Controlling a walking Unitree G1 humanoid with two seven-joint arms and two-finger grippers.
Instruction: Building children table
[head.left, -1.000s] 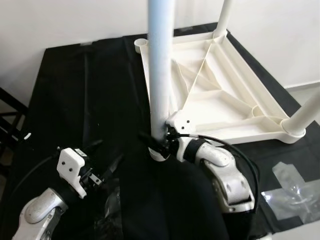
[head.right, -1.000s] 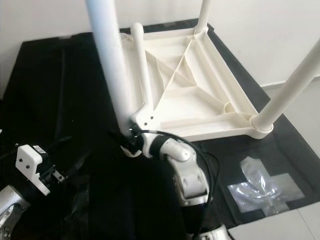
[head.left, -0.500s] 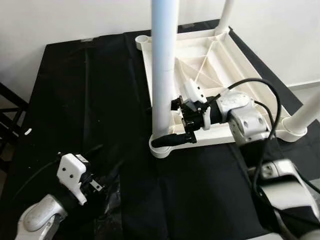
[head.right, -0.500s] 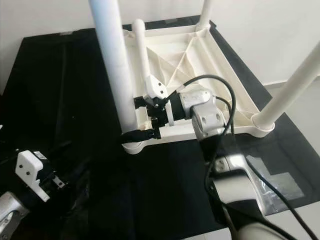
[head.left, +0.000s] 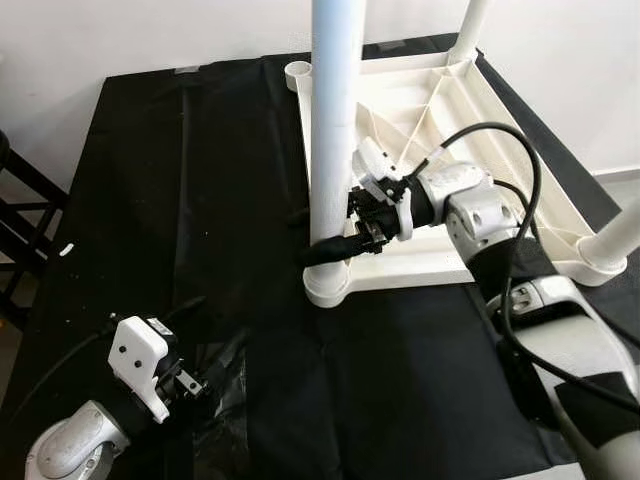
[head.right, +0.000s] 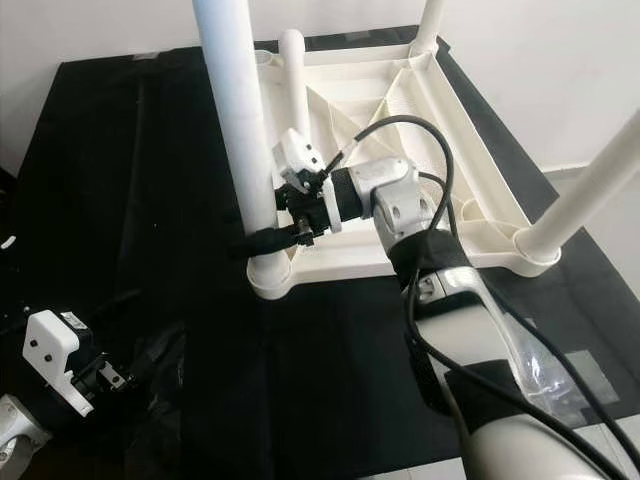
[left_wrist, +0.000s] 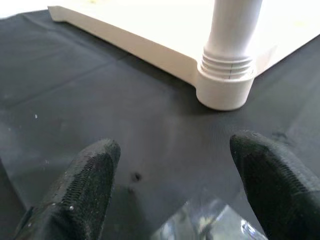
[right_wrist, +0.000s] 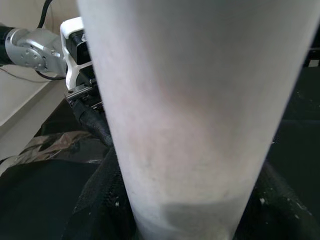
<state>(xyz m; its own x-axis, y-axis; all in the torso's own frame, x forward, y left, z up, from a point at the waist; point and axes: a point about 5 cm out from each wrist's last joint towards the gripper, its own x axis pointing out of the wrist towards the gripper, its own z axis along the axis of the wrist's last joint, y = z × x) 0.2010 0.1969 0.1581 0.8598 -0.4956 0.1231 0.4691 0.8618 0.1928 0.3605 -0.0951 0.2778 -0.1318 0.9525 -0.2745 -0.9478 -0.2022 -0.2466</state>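
Smooth plastic table (head.left: 470, 140), matt cloth (head.left: 200, 200)

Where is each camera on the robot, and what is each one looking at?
Left eye view: on the head, looking down at the upturned white table on black cloth; both arms show.
Right eye view: beside it, same scene; right gripper hugs the near table leg.
Left wrist view: along the left gripper, open over the cloth, facing that leg's socket.
Right wrist view: pressed close to the leg.
Shared: every view shows that leg.

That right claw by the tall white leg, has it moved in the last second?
Yes. The right claw rose from low at the leg's socket to slightly higher, its arm now reaching over the upturned tabletop.
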